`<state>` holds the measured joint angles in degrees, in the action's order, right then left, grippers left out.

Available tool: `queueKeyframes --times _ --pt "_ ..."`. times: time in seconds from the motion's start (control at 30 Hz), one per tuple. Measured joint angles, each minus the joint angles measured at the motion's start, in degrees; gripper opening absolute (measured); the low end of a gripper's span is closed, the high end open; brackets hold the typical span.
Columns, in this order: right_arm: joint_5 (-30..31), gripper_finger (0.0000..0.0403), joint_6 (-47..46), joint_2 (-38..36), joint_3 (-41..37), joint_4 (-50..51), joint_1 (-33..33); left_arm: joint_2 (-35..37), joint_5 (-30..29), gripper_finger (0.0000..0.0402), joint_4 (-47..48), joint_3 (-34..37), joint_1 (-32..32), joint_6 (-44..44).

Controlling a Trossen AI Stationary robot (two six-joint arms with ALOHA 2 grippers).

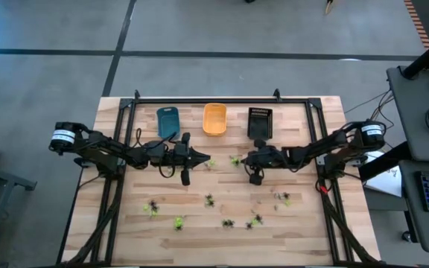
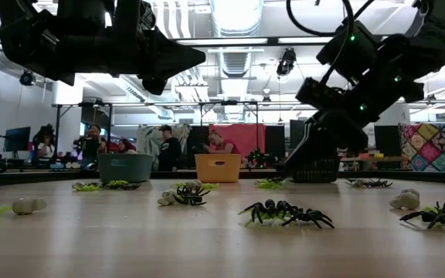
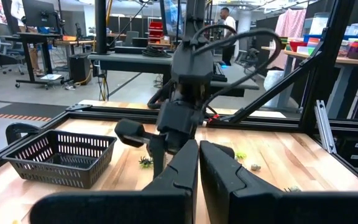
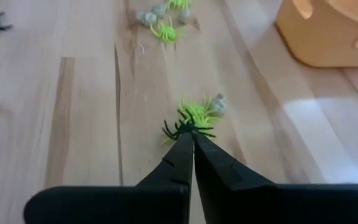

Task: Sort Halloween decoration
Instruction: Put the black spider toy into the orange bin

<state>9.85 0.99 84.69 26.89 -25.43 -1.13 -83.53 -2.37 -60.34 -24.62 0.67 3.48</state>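
Observation:
Tiny Halloween decoration figures lie scattered on the wooden table: black spiders (image 2: 284,211), yellow-green ones (image 1: 178,222) and pale ones (image 2: 23,205). My right gripper (image 4: 192,138) reaches in from the table's right, slanting down near the table's middle (image 1: 246,158), and is shut just short of a black spider (image 4: 188,128). Just beyond it lie a yellow-green spider (image 4: 197,110) and a pale figure (image 4: 219,104). My left gripper (image 1: 203,158) hangs shut and level well above the table (image 2: 198,55), holding nothing, and faces the right gripper. My right gripper holds nothing; the black spider lies just beyond the free ends of its two fingers. The fingers come slanting down from the table's right. The spider's legs spread out beyond the fingertips.
Three small trays stand in a row at the far side: blue (image 1: 168,121), orange (image 1: 214,119) and a black mesh one (image 1: 260,123). More figures lie across the near half of the table (image 1: 229,222). Black frame rails (image 1: 222,100) run along the table's edges.

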Motion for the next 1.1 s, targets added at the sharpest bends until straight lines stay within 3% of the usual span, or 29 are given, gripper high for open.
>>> queueKeyframes --times 0.33,0.63,0.8,1.1 --pt "-0.90 0.0020 4.54 -0.56 0.65 -0.23 -0.04 0.00 0.00 0.0000 0.00 0.00 0.00 -0.01" --pt "-0.92 0.0138 4.58 5.16 5.74 0.21 -0.35 0.00 0.00 0.0000 -0.13 0.00 0.00 -0.01" --pt "-0.94 0.0198 4.92 4.30 6.16 2.68 -1.04 0.00 0.00 0.0000 -0.09 0.00 -0.01 -0.01" --pt "-4.28 0.0211 4.16 5.52 6.03 5.10 -2.30 0.00 0.00 0.0000 -0.07 0.00 -0.01 -0.01"
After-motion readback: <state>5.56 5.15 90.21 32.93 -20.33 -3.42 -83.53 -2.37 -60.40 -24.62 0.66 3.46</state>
